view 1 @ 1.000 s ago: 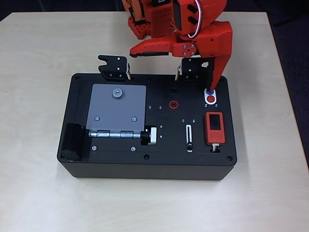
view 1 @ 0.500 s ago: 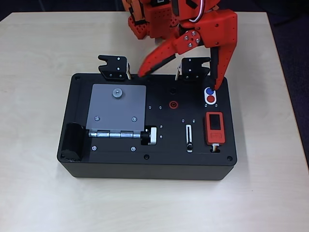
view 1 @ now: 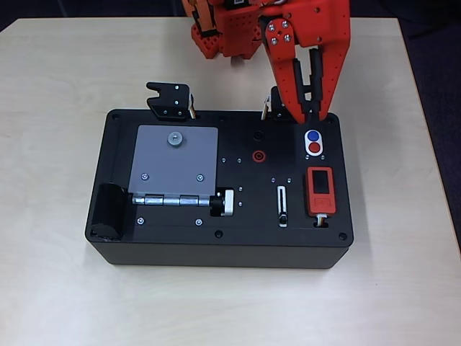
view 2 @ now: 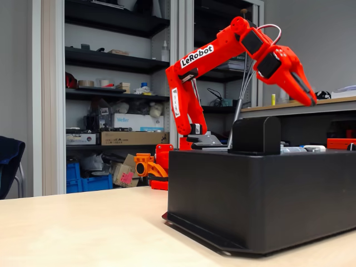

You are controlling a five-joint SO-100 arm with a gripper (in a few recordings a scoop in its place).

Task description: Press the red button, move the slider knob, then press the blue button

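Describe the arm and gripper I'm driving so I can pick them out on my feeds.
The arm is bright red-orange plastic with a white "LeRobot" label in black lettering on one link. Black servo blocks sit at the joints, and thin white and red cables loop near the wrist. The gripper has two long, tapered red-orange fingers with dark inner edges and small silver screws at its base.

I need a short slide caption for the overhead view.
Red gripper, nearly closed, poised beside the blue button on the black task board.
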